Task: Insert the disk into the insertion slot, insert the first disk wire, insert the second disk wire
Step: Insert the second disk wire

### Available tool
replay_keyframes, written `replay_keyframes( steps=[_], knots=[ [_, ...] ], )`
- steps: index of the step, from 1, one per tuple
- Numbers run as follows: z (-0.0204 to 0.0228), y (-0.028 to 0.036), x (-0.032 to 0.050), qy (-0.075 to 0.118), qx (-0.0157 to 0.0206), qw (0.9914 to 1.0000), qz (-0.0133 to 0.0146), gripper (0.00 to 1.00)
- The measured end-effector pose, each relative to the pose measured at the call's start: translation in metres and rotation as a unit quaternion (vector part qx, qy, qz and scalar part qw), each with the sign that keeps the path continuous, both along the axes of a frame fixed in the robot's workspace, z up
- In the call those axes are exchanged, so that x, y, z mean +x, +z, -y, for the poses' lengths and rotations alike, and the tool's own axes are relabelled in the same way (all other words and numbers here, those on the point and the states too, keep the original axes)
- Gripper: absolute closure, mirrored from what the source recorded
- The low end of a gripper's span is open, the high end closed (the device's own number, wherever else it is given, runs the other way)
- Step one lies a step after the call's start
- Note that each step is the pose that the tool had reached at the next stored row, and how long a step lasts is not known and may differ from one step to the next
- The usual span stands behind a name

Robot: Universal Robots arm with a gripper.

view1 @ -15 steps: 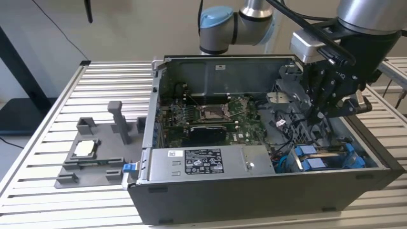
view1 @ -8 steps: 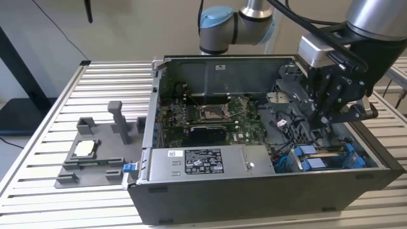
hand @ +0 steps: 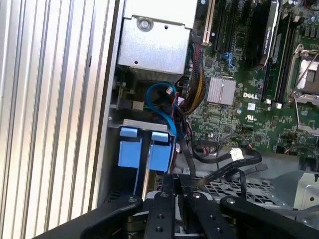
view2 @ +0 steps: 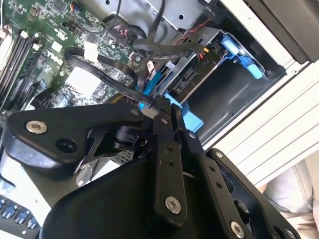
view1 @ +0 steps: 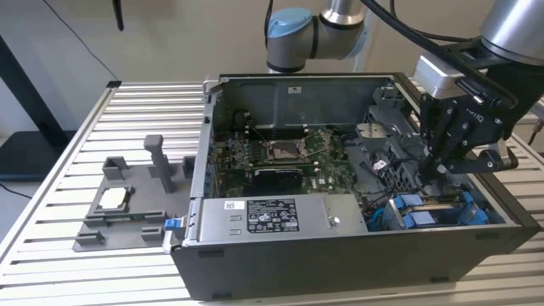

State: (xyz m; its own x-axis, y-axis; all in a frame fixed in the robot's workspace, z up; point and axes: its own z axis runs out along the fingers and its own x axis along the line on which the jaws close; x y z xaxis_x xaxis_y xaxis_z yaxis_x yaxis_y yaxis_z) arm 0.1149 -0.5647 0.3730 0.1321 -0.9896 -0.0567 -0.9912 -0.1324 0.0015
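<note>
One black disk wire [hand: 214, 174] sits pinched in my closed gripper [view2: 160, 108], just beside the disk [view2: 185, 78], which lies in the insertion slot [view2: 227, 97] at the exterior view's near right, connector edge facing the gripper.

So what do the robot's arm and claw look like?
The arm is made of round silver-grey tubes, with a light blue cap on its joint. A black cable runs along it to a pale grey block at the wrist. The claw is black, built from flat linked bars with rounded ends, joined by shiny silver screws.
</note>
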Motion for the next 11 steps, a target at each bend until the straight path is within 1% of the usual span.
replay_keyframes(
  steps=[1,3,5,9,11],
  knots=[
    [0.0011,-0.0006,0.0014,0.0,0.0,1.0,-0.0018,0.84],
    [0.003,-0.0018,0.0042,0.0,0.0,0.99999,-0.0045,0.84],
    [0.0047,-0.0032,0.0069,0.0,0.0002,0.99998,-0.006,0.84],
    [0.0071,-0.0061,0.0114,0.0,0.001,0.99998,-0.0068,0.84],
    [0.0075,-0.0067,0.0126,-0.001,0.0012,0.99997,-0.0071,0.84]
  ],
)
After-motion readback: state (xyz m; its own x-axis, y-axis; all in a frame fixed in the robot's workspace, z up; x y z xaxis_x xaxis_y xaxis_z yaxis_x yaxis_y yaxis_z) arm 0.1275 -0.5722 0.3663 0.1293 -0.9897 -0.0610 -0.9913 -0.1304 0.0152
